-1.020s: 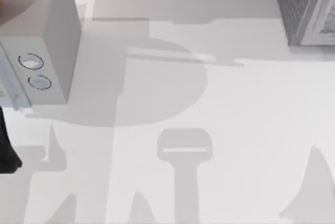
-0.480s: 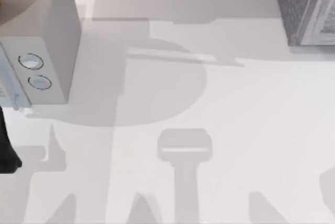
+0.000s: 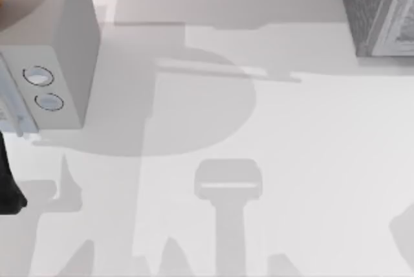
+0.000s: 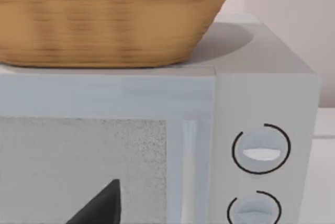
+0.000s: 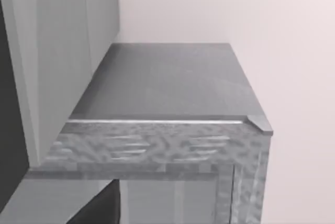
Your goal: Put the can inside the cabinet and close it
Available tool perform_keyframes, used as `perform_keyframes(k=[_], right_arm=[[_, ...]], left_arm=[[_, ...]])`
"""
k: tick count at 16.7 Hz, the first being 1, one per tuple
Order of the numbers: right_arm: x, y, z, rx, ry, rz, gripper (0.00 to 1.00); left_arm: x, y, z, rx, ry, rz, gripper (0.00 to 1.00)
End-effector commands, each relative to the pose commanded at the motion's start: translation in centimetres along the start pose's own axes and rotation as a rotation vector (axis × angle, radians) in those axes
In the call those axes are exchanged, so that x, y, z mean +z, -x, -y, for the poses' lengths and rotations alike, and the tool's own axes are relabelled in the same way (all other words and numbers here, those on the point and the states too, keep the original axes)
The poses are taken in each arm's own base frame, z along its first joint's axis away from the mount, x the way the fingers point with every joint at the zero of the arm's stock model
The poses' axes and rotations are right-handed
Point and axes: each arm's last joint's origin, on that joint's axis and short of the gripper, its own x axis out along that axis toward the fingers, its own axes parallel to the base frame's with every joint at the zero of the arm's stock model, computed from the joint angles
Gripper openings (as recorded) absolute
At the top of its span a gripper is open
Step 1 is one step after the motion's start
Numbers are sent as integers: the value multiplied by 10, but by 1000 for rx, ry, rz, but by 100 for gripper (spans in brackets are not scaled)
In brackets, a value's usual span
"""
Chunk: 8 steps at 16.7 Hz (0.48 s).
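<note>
Left hand (image 4: 99, 205) a dark tip facing white box (image 3: 58, 50), grip unreadable, cabinet (image 3: 378, 8) at far-right edge, table (image 3: 272, 160) between open.

A rendered kitchen-like tabletop: white microwave (image 3: 48, 63) with dials, wicker basket (image 4: 104, 20) atop.

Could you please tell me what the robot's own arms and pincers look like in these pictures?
Little of them is in view. The left pincer shows a plain matte black tip that tapers to a wedge. The right pincer shows a similar dark, slanted tip. At the top view's left edge, the left arm is a smooth black piece with a rounded end. I see no cables or markings.
</note>
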Motion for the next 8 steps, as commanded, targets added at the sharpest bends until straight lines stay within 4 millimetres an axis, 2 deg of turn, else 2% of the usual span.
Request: perform_keyframes(k=[3,5,8], right_arm=[[2,-6,-4,6,1,2,100],[3,-19,-12,19,-2,3,100],[5,-47,-36,38,-6,6,100]], left_arm=[[0,0,0,0,0,0,100],[0,0,0,0,0,0,100],[0,0,0,0,0,0,100]])
